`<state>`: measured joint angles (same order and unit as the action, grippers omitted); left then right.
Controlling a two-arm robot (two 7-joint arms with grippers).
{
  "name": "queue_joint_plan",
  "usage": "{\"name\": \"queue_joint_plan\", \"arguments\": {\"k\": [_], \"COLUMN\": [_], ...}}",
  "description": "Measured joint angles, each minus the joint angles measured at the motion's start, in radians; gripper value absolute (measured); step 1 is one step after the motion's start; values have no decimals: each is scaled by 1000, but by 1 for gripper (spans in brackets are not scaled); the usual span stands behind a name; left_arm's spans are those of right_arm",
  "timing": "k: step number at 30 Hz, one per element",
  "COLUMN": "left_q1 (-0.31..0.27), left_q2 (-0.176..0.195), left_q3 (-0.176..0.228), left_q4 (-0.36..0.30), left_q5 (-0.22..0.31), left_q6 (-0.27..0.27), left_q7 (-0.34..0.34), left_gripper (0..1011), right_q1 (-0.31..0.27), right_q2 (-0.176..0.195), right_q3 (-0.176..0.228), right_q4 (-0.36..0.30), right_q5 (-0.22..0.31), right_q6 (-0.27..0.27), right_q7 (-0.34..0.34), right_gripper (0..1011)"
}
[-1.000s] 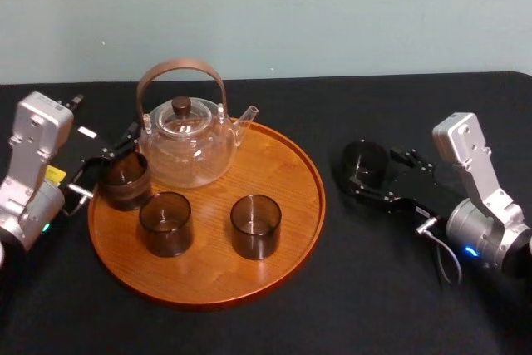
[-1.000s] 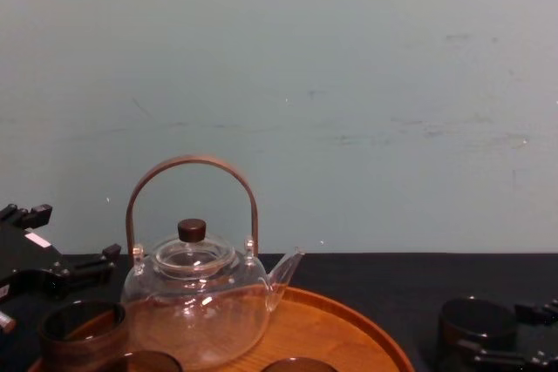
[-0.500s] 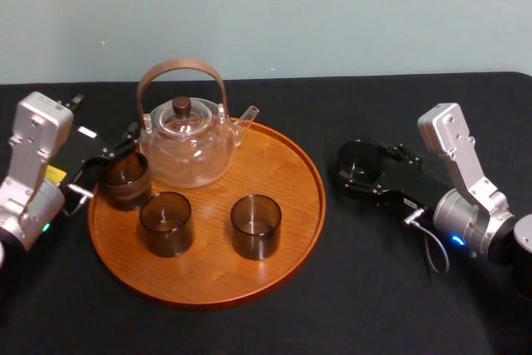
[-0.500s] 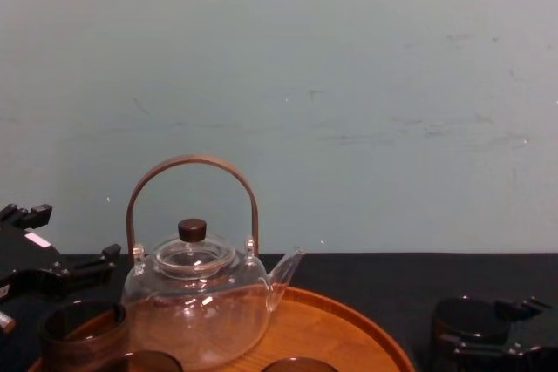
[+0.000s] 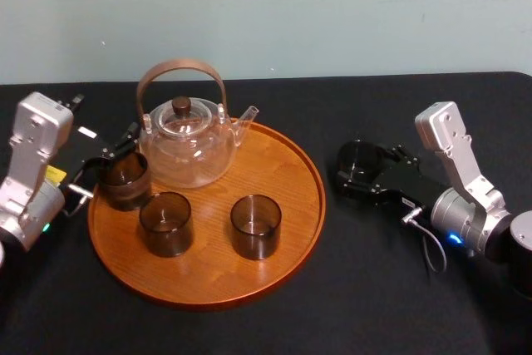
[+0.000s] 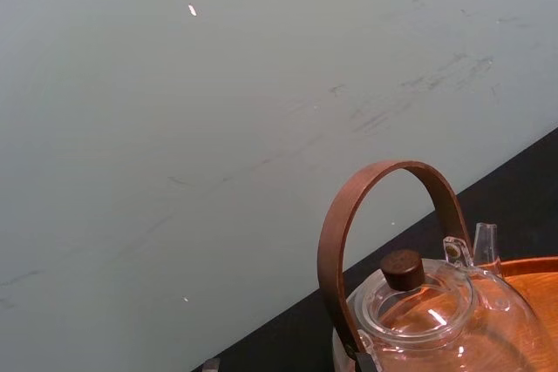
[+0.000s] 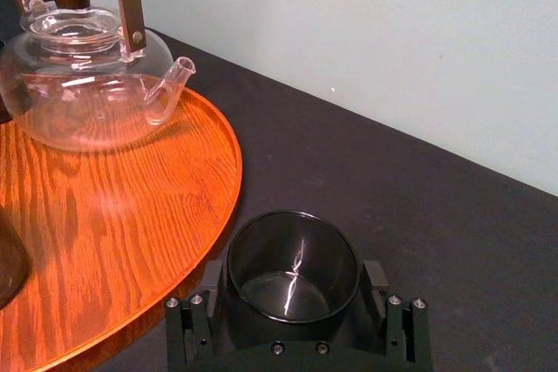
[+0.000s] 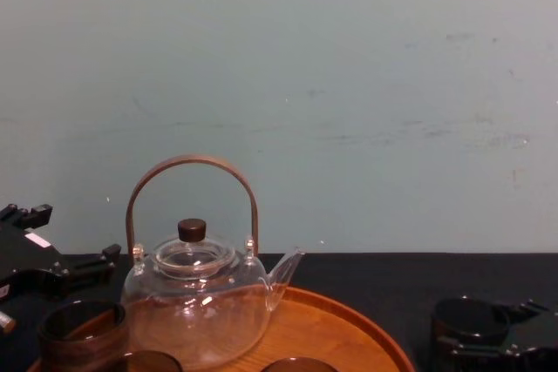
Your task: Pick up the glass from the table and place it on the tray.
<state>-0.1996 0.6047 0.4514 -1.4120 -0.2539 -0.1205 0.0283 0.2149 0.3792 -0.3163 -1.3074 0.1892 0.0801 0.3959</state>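
Glass (image 7: 294, 259): dark, see-through, upright, mouth up, standing between the fingers (image 7: 214, 278) of the right gripper (image 7: 295, 274). The two fingers sit on opposite sides of the glass, and in the right wrist view their pads stand close to its wall without gripping it. The gripper is fully open and has hold of nothing. The base of the glass rests on the table (image 7: 453, 241).

Position of glass: on the black table, off the tray (image 7: 131, 215), just beside the tray's right-hand rim and apart from it. The right arm reaches in from the robot's right, low over the tabletop.

Tray: round, orange-brown wood, low raised rim, lying flat on the table. It carries a clear teapot (image 5: 184, 143) with a brown hoop handle and a dark knob on its lid, placed towards the back, spout pointing to the robot's right. Two dark cups stand upright in front of the teapot, one to the left (image 5: 165, 222) and one to the right (image 5: 255, 225). A third cup (image 5: 125, 179) stands at the tray's left edge.

Left gripper (image 5: 112, 155): raised above the left rim of the tray, close against the third cup
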Motion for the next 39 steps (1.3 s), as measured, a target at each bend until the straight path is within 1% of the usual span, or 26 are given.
{"name": "queue_joint_plan", "arguments": {"k": [6,8,9,13,33,39], "left_q1": [0,0,0,0,0,0], "left_q2": [0,0,0,0,0,0], "left_q3": [0,0,0,0,0,0], "left_q4": [0,0,0,0,0,0], "left_q5": [0,0,0,0,0,0], "left_q6": [0,0,0,0,0,0], "left_q7": [0,0,0,0,0,0], "left_gripper": [1001,1001,1001,1001,1001,1001], "right_q1": [0,-1,-1,-1,-2,-8], "right_q2": [0,1,1,1,2,8], "right_q3": [0,0,0,1,2,4], "right_q4": [0,0,0,0,-2,-21], "right_q5": [1,1,1,1,2,1], "right_q6": [-1,-1,-1,-2,-4,-7], "right_q7": [0,0,0,0,0,-4], "right_gripper": [997,964,929,900,900,900]}}
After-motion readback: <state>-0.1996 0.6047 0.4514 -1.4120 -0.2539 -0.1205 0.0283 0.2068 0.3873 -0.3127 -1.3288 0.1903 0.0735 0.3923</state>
